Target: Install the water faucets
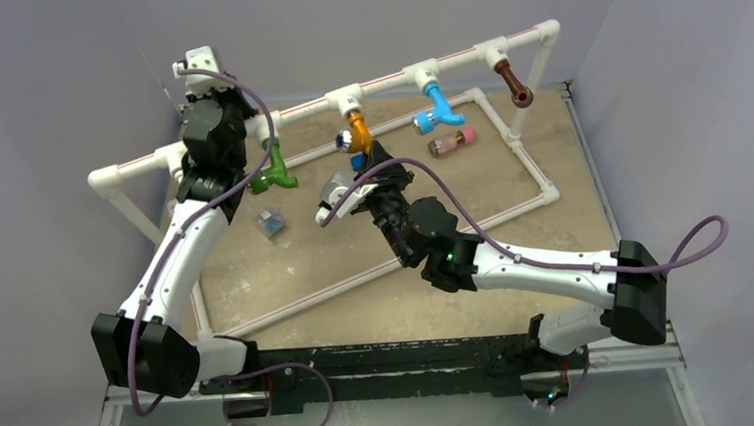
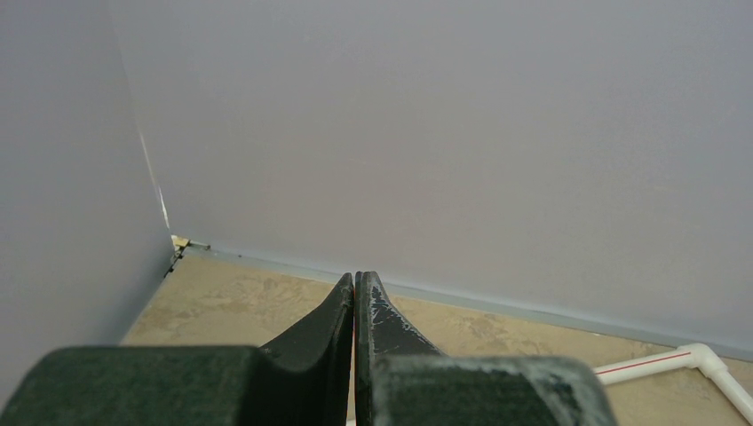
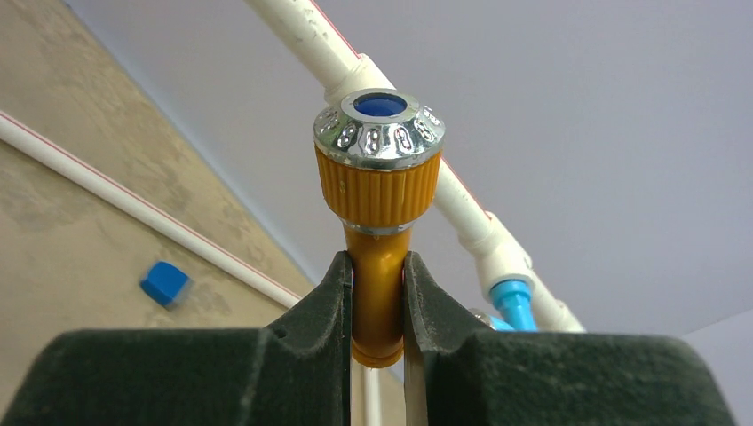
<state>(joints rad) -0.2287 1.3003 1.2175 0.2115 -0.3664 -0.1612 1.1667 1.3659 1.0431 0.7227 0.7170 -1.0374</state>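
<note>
Right gripper (image 3: 377,271) clamped on the orange faucet (image 3: 379,177); only its wrist view shows the grip clearly. Left gripper (image 2: 355,288) closed, empty.

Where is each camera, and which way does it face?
Top external: above and behind, looking down on the table; both arms show.
Left wrist: left arm, facing the back wall; shut left gripper shows.
Right wrist: right arm, facing the orange faucet in the right gripper.
Shared: top and right wrist show that faucet.
</note>
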